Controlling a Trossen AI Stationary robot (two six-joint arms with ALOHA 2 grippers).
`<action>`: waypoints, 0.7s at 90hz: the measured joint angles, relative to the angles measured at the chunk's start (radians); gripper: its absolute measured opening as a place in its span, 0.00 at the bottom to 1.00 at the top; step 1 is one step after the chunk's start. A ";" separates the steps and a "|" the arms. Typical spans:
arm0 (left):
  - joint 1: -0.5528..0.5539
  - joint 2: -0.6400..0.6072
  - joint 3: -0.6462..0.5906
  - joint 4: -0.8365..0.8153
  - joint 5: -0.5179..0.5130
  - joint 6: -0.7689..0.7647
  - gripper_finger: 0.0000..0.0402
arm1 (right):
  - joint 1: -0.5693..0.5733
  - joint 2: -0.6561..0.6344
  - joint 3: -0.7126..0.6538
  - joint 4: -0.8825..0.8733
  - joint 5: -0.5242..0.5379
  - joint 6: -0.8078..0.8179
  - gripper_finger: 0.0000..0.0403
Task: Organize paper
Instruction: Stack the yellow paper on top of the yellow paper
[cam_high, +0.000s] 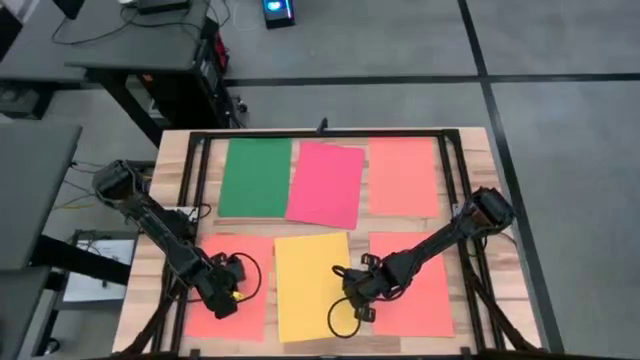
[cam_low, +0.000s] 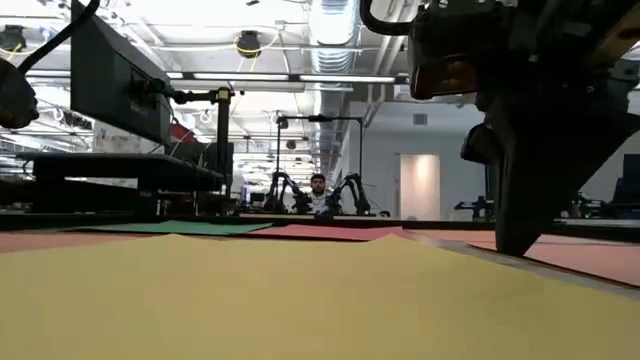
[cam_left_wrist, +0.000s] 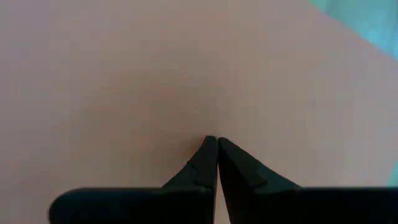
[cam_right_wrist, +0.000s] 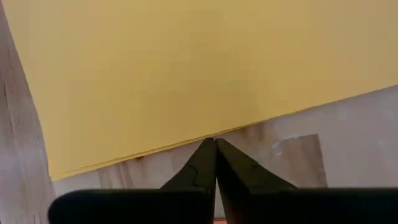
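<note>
Six sheets of paper lie flat on the wooden table. Green (cam_high: 258, 177), pink-red (cam_high: 326, 184) and orange (cam_high: 403, 177) sheets form the far row. The near row holds an orange-red sheet (cam_high: 240, 262), a yellow sheet (cam_high: 308, 285) and another orange-red sheet (cam_high: 425, 295). My left gripper (cam_high: 222, 297) is shut, low over the near-left orange-red sheet (cam_left_wrist: 155, 74). My right gripper (cam_high: 352, 296) is shut at the right edge of the yellow sheet (cam_right_wrist: 186, 68), between it and the near-right sheet. My left gripper sets its shut fingertips (cam_left_wrist: 211, 149) on the flat face of the near-left orange-red sheet (cam_left_wrist: 214, 127), slanting down from above. The sheet lies flat on the table. My right gripper has its shut fingertips (cam_right_wrist: 208, 152) at the yellow sheet's right edge (cam_right_wrist: 211, 134), slanting down onto the wood. Whether the tips touch that edge I cannot tell; the sheet lies flat.
A black metal frame (cam_high: 200, 160) runs around the table top, with its bars beside the sheets. Bare wood (cam_right_wrist: 298, 155) shows between the yellow and near-right sheets. Cables loop at both wrists (cam_high: 250, 270). A person (cam_low: 317, 192) sits far behind the table.
</note>
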 joint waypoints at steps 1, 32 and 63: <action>0.000 -0.002 0.002 -0.007 -0.001 0.000 0.00 | 0.000 0.000 0.000 0.000 0.000 0.000 0.00; 0.000 -0.053 0.039 -0.088 -0.038 0.011 0.00 | 0.000 0.000 0.000 0.006 0.000 0.000 0.00; 0.063 -0.054 0.042 0.003 -0.103 0.134 0.00 | -0.023 -0.018 0.000 -0.047 0.026 -0.010 0.00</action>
